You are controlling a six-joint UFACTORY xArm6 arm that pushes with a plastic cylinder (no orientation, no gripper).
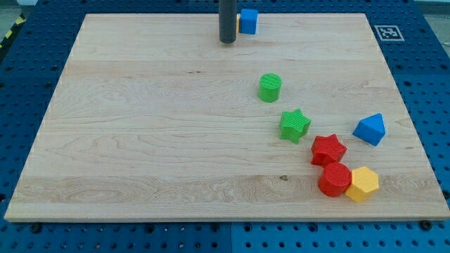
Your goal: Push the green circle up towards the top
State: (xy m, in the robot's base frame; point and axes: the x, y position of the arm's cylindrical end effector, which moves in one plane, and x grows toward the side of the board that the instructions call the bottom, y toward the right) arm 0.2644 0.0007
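The green circle (270, 87) is a short green cylinder standing on the wooden board (140, 140), right of centre in the upper half. My tip (227, 41) is the lower end of a dark rod at the view's top, above and to the left of the green circle and well apart from it. A blue cube (248, 21) sits just right of the rod near the board's top edge.
A green star (294, 126) lies below and right of the green circle. A red star (328, 149), a red cylinder (335, 179) and a yellow hexagon (362, 184) cluster at the lower right. A blue triangular block (370, 129) lies at the right. A marker tag (387, 31) is at the top right corner.
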